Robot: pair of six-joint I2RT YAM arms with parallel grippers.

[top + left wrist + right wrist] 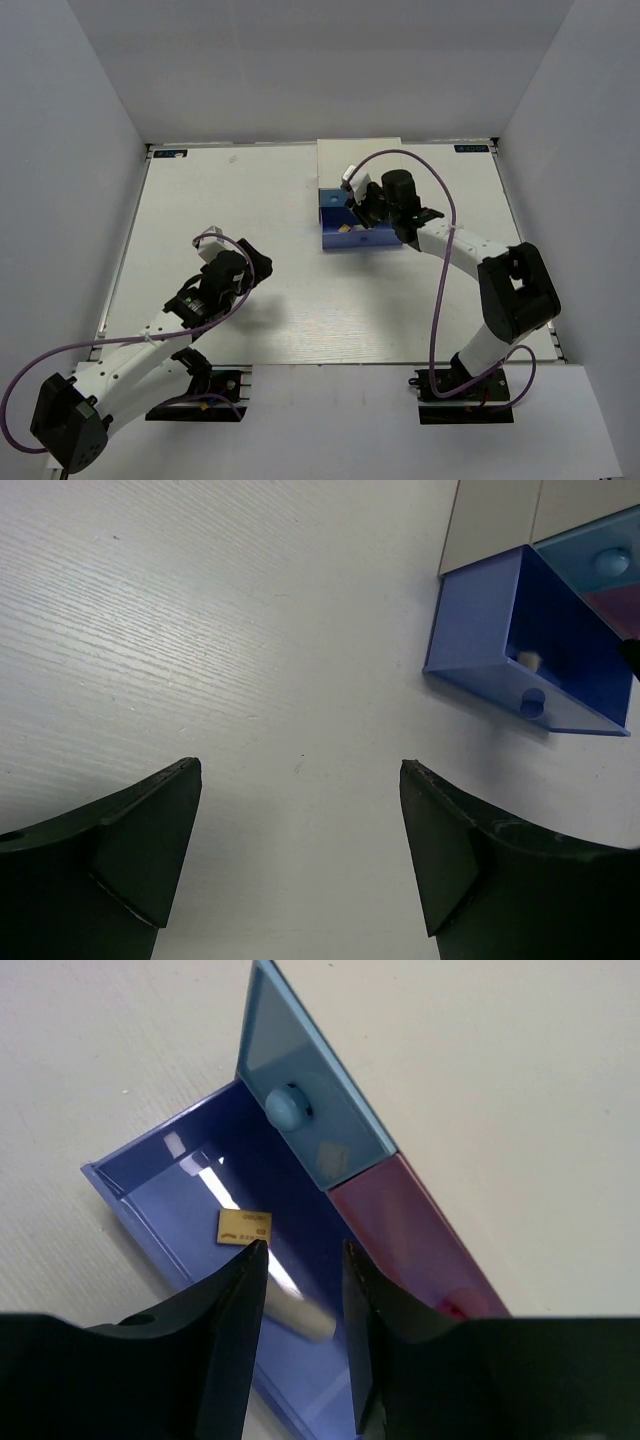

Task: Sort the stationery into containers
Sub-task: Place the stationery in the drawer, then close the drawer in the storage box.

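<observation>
The right hand (302,1248) hangs over the pulled-out purple-blue drawer (160,1210), fingers parted and pinching nothing, apparently to pick up an eraser. A tan eraser (245,1226) and a whitish eraser (305,1318) lie inside. The left hand (300,765), spread wide, waits left of the drawer.

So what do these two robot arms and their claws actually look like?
The left arm and right arm match: white boxy links joined by chunky black joints, each trailing a thin purple cable. The left claw and right claw each have two matte black, wedge-shaped fingers. I can't make out any markings.
</observation>
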